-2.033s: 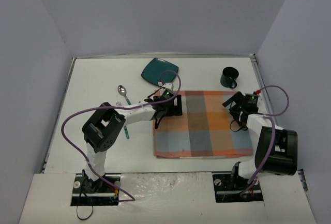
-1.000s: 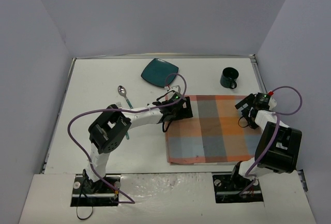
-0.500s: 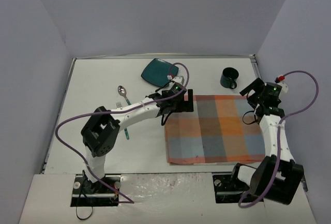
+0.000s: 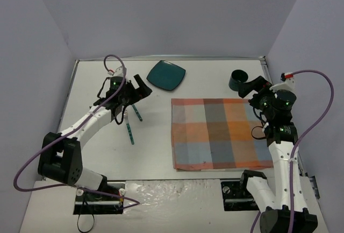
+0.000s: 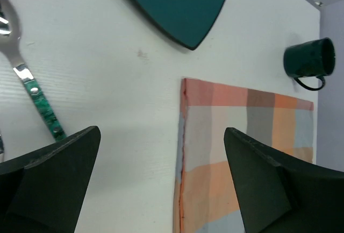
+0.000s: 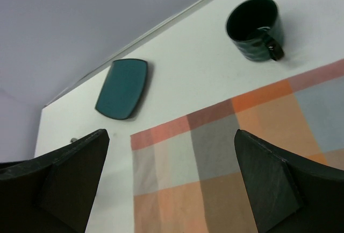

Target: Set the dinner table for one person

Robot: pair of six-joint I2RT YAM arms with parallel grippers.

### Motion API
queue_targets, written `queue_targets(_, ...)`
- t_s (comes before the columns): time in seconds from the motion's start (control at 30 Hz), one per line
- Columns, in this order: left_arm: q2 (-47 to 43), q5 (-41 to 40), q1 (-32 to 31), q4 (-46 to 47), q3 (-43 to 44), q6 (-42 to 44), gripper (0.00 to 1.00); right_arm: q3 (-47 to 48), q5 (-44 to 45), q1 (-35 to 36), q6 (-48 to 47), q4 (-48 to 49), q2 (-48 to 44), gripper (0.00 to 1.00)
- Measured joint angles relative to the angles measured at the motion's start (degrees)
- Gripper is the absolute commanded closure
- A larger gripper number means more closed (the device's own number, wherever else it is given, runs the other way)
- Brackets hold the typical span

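The white dinner table (image 4: 97,152) holds an orange-and-blue-grey plaid cloth (image 4: 220,133) lying flat right of centre. A teal plate (image 4: 166,75) and a dark green mug (image 4: 237,79) sit at the back. A teal-handled spoon (image 4: 137,114) and fork (image 4: 129,133) lie at the left. My left gripper (image 4: 135,89) is open and empty, above the spoon's bowl end. My right gripper (image 4: 253,90) is open and empty, just near-right of the mug. The left wrist view shows the spoon (image 5: 29,90), plate (image 5: 174,1), cloth edge (image 5: 236,152) and mug (image 5: 309,61).
Grey walls close the table at the back and on both sides. The right wrist view shows the mug (image 6: 253,26), plate (image 6: 122,89) and cloth (image 6: 242,163). Purple cables loop off both arms.
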Motion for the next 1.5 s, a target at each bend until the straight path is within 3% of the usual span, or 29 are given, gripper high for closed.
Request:
queue_targets(0.23, 6.5, 6.2, 3.7, 6.6, -2.0, -2.4, 0.05, -0.7, -7.7, 1.6, 0.8, 3.0, -2.6, 0.00)
queue_targets(0.63, 31.3, 11.2, 6.6, 23.6, 6.2, -12.7, 0.08, -1.2, -13.4, 3.6, -0.1, 4.7, -3.6, 0.00)
queue_targets(0.93, 39.1, 10.6, 6.6, 27.5, 14.4, -15.7, 0.11, -2.7, -13.8, 4.0, -0.7, 4.8, -4.3, 0.00)
queue_targets(1.5, 47.7, 8.2, 7.0, 37.4, 20.6, -23.2, 0.20, -2.7, -13.8, 4.3, -0.7, 4.8, -4.4, 0.00)
